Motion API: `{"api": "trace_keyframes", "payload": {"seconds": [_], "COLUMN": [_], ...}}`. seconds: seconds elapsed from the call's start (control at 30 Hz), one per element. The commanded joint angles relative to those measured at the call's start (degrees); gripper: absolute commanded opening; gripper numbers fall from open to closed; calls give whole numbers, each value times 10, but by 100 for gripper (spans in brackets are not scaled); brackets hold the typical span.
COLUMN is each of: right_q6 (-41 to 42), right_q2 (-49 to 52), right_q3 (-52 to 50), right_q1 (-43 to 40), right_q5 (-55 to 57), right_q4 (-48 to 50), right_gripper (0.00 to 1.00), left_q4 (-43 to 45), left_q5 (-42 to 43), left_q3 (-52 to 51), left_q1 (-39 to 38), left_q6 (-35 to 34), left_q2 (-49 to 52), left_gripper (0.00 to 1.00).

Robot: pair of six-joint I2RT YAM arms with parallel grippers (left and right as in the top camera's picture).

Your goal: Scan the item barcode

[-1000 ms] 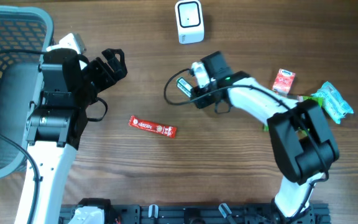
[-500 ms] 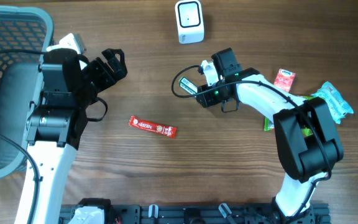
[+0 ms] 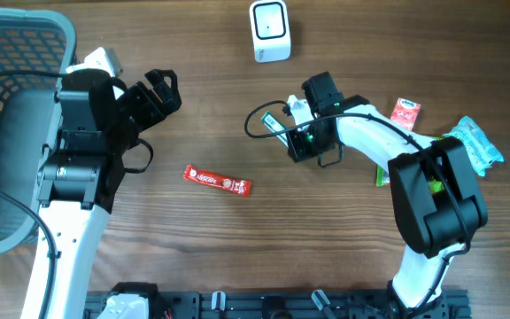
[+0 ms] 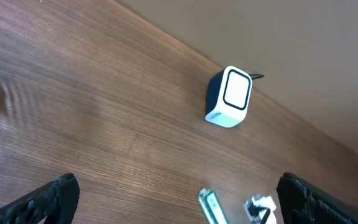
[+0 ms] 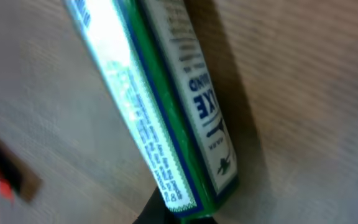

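Note:
A slim green and white box (image 3: 274,122) sits near the table's middle, its near end between the jaws of my right gripper (image 3: 287,129), which is shut on it. The right wrist view is filled by the box (image 5: 166,112), tilted, with a dark fingertip (image 5: 174,213) under its lower end. The white barcode scanner (image 3: 269,30) stands at the back, apart from the box. My left gripper (image 3: 162,92) hovers open at the left, holding nothing. Between its fingers (image 4: 55,196) the left wrist view shows the scanner (image 4: 232,96) and the box (image 4: 209,205).
A red coffee stick (image 3: 217,181) lies left of centre. A small red packet (image 3: 405,114) and a green packet (image 3: 473,144) lie at the right. A grey wire basket (image 3: 7,115) fills the far left edge.
My right gripper has shifted a little towards me and closed its jaws on the green box. The left arm has not moved.

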Motion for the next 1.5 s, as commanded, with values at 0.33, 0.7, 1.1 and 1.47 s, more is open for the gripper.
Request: {"api": "trace_keyframes", "payload": {"seconds": [0.33, 0.7, 1.1, 1.47], "right_q6": [-9, 1, 58, 115], "right_q2": [-259, -285, -280, -277], "right_q3": [-7, -49, -75, -214], "right_q1": [4, 4, 4, 99], "right_q5": [69, 80, 97, 152], "right_q4": [-127, -133, -113, 10], "right_gripper": [9, 46, 75, 68], "left_q4": [2, 2, 2, 2], "left_q5": [-2, -2, -2, -2], "left_q3": [1, 1, 1, 1], "left_q1": [4, 4, 4, 4], "left_q6": [13, 13, 13, 13], "left_q2": [2, 2, 2, 2], "left_gripper": [100, 100, 100, 100]}}
